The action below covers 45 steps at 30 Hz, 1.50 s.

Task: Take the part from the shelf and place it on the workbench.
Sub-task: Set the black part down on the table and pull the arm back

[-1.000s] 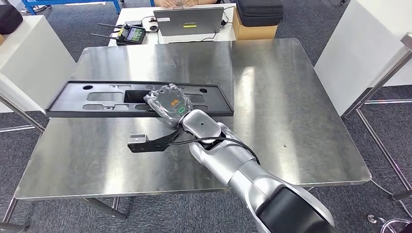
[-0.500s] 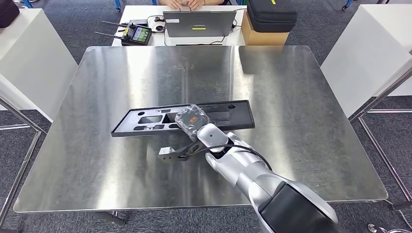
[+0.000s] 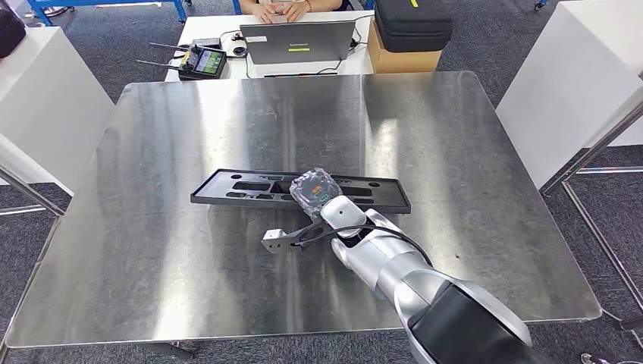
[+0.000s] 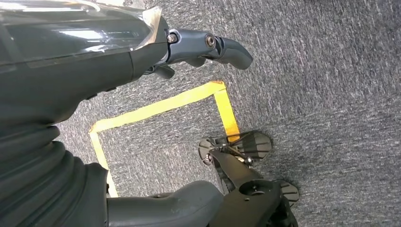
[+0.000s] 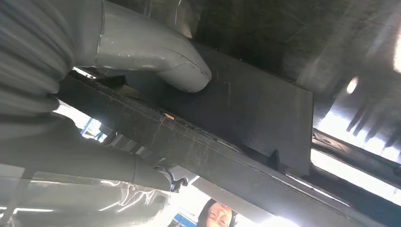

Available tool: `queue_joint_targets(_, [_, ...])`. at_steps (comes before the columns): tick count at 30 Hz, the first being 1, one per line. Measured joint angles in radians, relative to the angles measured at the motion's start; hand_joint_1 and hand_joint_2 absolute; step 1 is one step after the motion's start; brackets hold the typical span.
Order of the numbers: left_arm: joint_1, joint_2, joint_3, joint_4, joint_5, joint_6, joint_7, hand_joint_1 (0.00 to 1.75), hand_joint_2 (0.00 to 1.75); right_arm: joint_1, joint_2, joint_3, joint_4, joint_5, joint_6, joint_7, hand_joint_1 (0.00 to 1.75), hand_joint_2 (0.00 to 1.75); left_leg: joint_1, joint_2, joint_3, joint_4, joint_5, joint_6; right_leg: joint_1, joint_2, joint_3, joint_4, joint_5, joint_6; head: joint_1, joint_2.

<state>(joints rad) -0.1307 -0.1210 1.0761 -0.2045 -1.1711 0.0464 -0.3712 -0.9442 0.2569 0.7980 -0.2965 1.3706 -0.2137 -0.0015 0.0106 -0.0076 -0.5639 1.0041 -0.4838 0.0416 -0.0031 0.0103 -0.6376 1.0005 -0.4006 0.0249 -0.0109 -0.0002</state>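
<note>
Head view, going left to right: a white cabinet (image 3: pixel 45 106) stands off the left edge of the steel workbench (image 3: pixel 189 288), and a controller with a lit screen (image 3: pixel 201 61) and a laptop (image 3: pixel 299 42) sit on the white desk (image 3: pixel 227 30) beyond its far edge, where a person's hands (image 3: pixel 284 10) rest. On the bench, the long black plastic part (image 3: pixel 243 187) lies across the middle, its long side roughly parallel to the far edge and both ends well inside the bench edges. The right hand (image 3: pixel 315 191) sits over the part's right half, the silver arm coming in from the near right corner. A black case (image 3: pixel 413 23) tops a cardboard box (image 3: pixel 394 53) past the far right edge.

The right wrist view shows the grey thumb (image 5: pixel 182 73) pressed onto the textured face of the part (image 5: pixel 255 113) with the darker fingers beneath its rim, so the hand grips the part. In the left wrist view the left hand (image 4: pixel 156 66) hangs over grey carpet (image 4: pixel 331 71) marked with yellow tape (image 4: pixel 161 106), holding nothing, its fingers apart.

By my judgement the placing step is nearly done: the part looks to be at or just above the bench. The next move calls for spreading the fingers and lifting the hand straight off, so the part does not get dragged.
</note>
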Motion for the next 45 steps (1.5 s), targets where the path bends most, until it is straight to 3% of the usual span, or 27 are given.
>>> queue_joint_targets(6, [0.000,0.000,0.000,0.000,0.000,0.000,0.000,0.00,1.75,-0.002,-0.001,0.000,0.006,0.000,0.000,0.000,1.75,1.75,0.000,0.000,0.000,-0.001,0.002,-0.009,0.000,0.000,0.001,0.000,0.000,-0.001,0.001,0.000])
queue_joint_targets(15, [0.000,0.000,0.000,0.000,0.006,0.002,-0.006,0.00,1.75,-0.002,-0.004,-0.016,0.013,-0.025,0.017,0.009,1.75,1.75,-0.003,0.000,0.002,0.000,0.002,-0.010,0.000,0.000,0.004,0.000,0.001,-0.001,0.001,0.000])
queue_joint_targets(16, [0.000,0.000,0.000,0.000,0.006,0.004,-0.009,0.00,1.75,-0.002,-0.005,-0.020,0.013,-0.025,0.016,0.008,1.31,1.31,-0.003,0.000,0.002,0.000,0.002,-0.010,-0.001,0.000,0.004,0.000,0.001,-0.001,0.001,0.000])
queue_joint_targets(19, [0.000,0.000,0.000,0.000,0.006,0.014,-0.014,0.00,0.44,-0.002,-0.006,-0.027,0.014,-0.025,0.012,0.002,0.00,0.00,-0.004,0.000,0.002,0.000,0.002,-0.010,-0.001,0.000,0.005,0.000,0.001,-0.001,0.001,0.000])
queue_joint_targets(20, [0.001,0.000,0.000,0.000,0.006,0.021,-0.012,0.00,0.00,-0.002,-0.007,-0.030,0.015,-0.030,0.008,-0.003,0.00,0.00,-0.004,0.000,0.002,0.000,0.002,-0.010,-0.001,0.000,0.005,0.000,0.001,-0.001,0.001,0.000])
queue_joint_targets(39, [0.010,0.000,0.000,0.000,-0.005,0.037,0.003,0.00,0.00,-0.004,-0.001,-0.117,0.015,-0.066,-0.044,-0.045,0.00,0.00,-0.004,0.000,0.004,0.000,0.002,-0.010,-0.003,0.000,0.005,0.000,0.001,-0.001,0.001,0.000])
queue_joint_targets(42, [0.010,0.000,0.001,0.000,-0.005,0.040,0.006,0.00,0.00,-0.004,0.007,-0.154,0.014,-0.124,-0.060,-0.088,0.00,0.00,-0.004,0.000,0.004,0.000,0.002,-0.010,-0.003,0.000,0.005,0.000,0.001,-0.001,0.001,0.000])
queue_joint_targets(45, [0.010,0.000,0.004,0.000,-0.004,0.047,0.008,0.00,0.00,-0.004,0.026,-0.224,0.001,-0.257,-0.070,-0.187,0.00,0.00,-0.003,0.000,0.003,0.000,0.002,-0.010,-0.003,0.000,0.005,0.000,0.001,-0.001,0.001,0.000])
